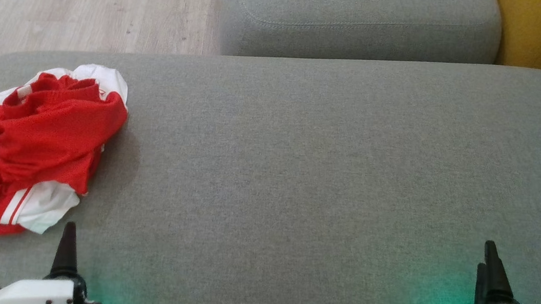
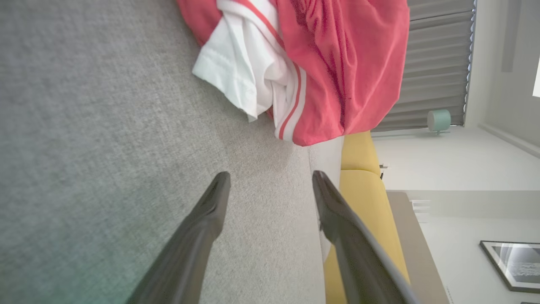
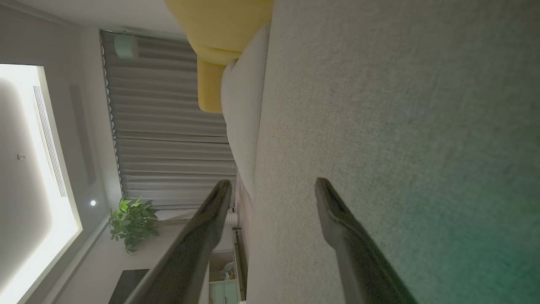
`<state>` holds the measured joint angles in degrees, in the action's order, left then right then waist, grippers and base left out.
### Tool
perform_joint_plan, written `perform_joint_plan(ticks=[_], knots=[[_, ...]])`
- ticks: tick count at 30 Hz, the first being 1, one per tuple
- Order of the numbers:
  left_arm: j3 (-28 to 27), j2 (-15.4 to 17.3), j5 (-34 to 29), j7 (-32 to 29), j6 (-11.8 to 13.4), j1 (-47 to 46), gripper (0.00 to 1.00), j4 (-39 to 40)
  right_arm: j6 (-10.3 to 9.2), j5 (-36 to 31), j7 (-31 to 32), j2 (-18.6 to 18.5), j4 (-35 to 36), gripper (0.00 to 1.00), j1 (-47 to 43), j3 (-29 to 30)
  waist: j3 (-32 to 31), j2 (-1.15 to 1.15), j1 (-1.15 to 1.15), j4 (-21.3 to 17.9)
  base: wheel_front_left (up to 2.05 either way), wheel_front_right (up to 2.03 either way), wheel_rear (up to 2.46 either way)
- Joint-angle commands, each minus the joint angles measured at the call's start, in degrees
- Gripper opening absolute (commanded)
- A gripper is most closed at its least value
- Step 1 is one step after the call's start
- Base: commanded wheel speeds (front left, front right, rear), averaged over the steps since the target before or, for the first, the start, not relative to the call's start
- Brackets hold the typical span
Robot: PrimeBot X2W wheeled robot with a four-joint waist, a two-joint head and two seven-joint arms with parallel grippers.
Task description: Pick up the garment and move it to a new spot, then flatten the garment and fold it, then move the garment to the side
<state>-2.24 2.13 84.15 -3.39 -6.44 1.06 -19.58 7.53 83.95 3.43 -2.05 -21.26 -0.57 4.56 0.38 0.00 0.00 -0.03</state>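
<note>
From the head: red and white garment (image 1: 29, 143) crumpled at the far left of the gray sofa seat (image 1: 301, 150). Just below it, not touching, the left hand (image 1: 69, 228). Well apart, low on the right, the right hand (image 1: 490, 256).

From the left wrist: fingers (image 2: 211, 202) spread wide, empty, garment just ahead.

From the right wrist: fingers (image 3: 333, 211) wide, empty, over bare seat.

mesh-knit red garment (image 1: 40, 139), matt woven grey cushion (image 1: 330, 169)
</note>
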Motion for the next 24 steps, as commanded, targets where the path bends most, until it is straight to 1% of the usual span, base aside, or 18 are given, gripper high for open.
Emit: perform_joint_plan(ticks=[1,10,11,24], knots=[[0.10,0.36,-2.53,0.68,0.53,-2.84,1.00,2.50,-0.01,-2.77,-0.79,-0.34,2.22,1.00,2.88,-0.63,0.03,0.00,0.00,0.02,0.00,0.00,0.00],[1.35,0.40,-9.64,2.20,2.04,-2.90,1.00,4.45,-0.01,-10.99,-2.32,-0.34,2.96,1.00,3.31,-2.44,0.10,0.00,0.00,0.14,0.00,0.00,0.00],[1.35,0.40,-9.64,2.20,2.04,-2.90,1.00,4.45,-0.01,-10.99,-2.32,-0.34,2.96,1.00,3.31,-2.44,0.10,0.00,0.00,0.14,0.00,0.00,0.00],[3.10,0.45,-18.48,4.41,3.12,-3.02,1.00,6.48,-0.01,-20.66,-4.51,-0.40,4.44,1.00,3.99,-4.80,0.09,0.00,0.00,0.21,0.00,0.00,0.00]])
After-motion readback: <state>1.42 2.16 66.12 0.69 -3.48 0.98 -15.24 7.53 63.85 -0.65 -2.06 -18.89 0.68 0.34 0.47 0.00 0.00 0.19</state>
